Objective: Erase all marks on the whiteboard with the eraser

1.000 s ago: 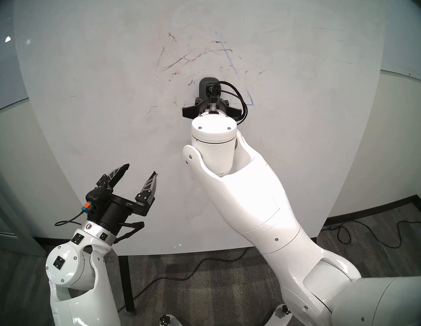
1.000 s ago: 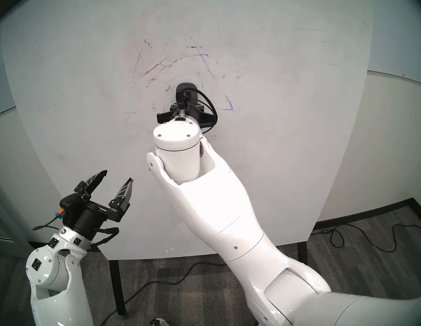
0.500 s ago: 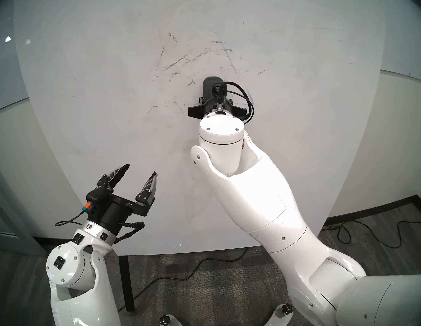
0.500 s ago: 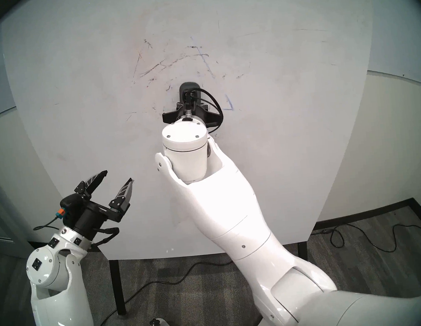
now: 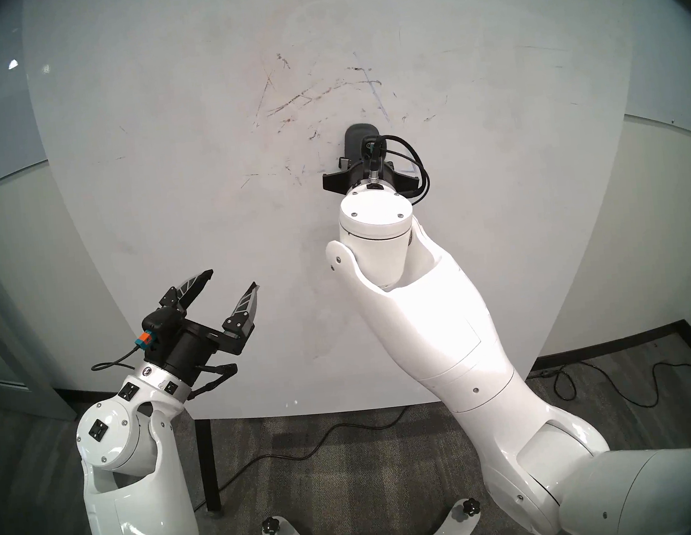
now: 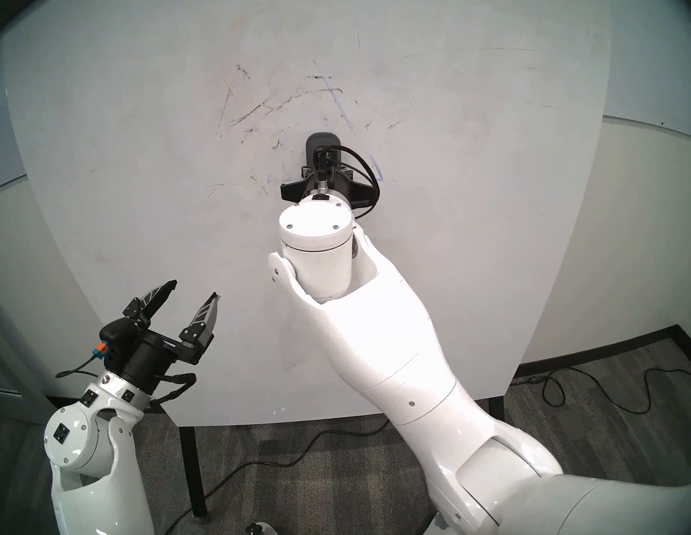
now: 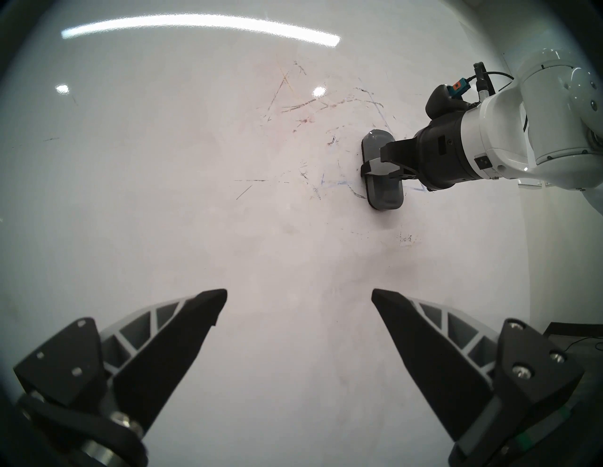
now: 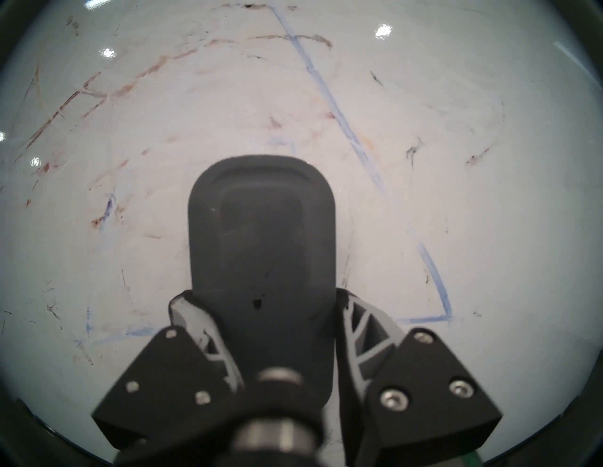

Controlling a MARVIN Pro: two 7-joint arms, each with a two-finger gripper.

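1. The right gripper (image 8: 261,303) is clamped on the eraser (image 8: 261,228) — one finger on each long side — and presses its flat face against the whiteboard (image 5: 204,233), with the pad's long axis upright.
2. The eraser (image 7: 381,173) sits right of the board's centre, inside the remains of the marks (image 8: 339,120): a blue line slants down past its upper right to a blue corner at its lower right, and a broken blue stroke runs along its lower left.
3. Reddish-brown and dark streaks (image 5: 296,100) spread above and to the left of the eraser.
4. The left gripper (image 5: 230,281) hangs low on the left — fingers wide apart, empty, pointing at the board without touching it.
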